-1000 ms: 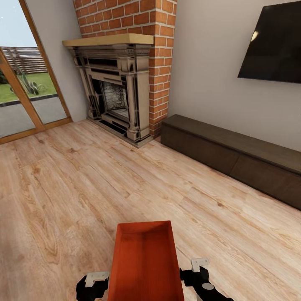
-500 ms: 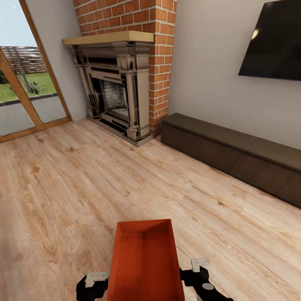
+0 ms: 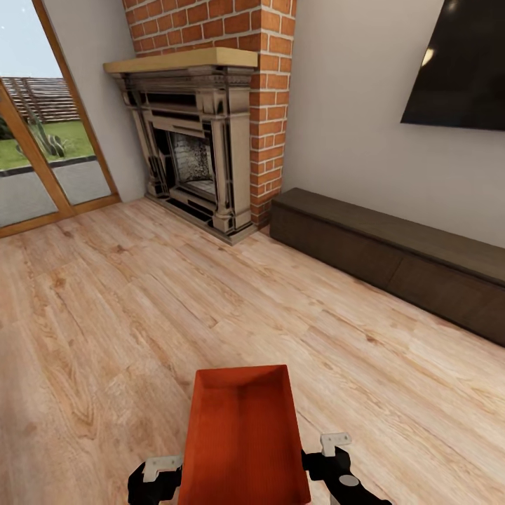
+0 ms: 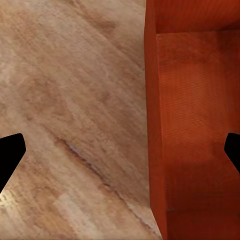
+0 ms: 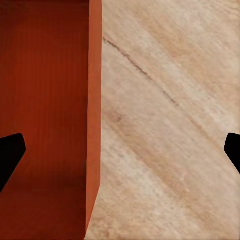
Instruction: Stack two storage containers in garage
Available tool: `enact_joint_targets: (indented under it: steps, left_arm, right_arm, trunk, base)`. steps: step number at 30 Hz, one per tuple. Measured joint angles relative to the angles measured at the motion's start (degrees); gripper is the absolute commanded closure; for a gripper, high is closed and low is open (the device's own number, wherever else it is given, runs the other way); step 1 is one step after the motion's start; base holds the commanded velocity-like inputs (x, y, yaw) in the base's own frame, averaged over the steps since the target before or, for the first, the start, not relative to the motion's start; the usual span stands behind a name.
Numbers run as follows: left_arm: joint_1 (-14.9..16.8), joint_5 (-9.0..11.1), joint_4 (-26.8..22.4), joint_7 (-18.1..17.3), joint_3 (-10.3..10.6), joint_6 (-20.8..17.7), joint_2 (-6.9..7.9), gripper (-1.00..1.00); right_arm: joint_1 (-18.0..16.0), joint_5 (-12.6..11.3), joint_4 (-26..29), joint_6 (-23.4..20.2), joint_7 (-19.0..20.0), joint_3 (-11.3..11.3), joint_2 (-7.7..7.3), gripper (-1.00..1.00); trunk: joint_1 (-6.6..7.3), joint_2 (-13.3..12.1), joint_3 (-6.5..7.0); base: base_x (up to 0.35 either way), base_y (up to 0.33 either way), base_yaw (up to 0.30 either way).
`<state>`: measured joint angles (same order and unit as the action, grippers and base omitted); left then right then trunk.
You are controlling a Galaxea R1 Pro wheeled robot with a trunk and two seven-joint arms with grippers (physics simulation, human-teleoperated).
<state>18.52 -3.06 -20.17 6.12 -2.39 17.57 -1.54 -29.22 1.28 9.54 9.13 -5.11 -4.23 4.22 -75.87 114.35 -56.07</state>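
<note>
Left claw (image 3: 156,478), right claw (image 3: 335,463): fingers spread wide, each straddling one long wall of orange-red rectangular plastic tub (image 3: 242,435), resting on light wood-plank floor (image 3: 126,308). Unclamped walls, so tub not yet held.

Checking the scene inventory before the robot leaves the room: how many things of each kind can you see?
Orange-red storage container: 1
Fireplace: 1
Black wall TV: 1
Low dark-brown cabinet: 1
Total: 4
</note>
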Motion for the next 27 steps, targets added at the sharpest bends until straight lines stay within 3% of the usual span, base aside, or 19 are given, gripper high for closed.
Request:
enact_joint_targets:
  steps: [27]
  left_arm:
    - [0.00, 0.04, -0.05, 0.00, 0.02, 0.00, 0.00, -1.00]
  right_arm:
    - [-0.01, 0.02, -0.08, -0.03, 0.00, 0.00, 0.00, -1.00]
  trunk:
    - [-5.49, 10.01, -4.48]
  base:
    - [0.000, 0.000, 0.000]
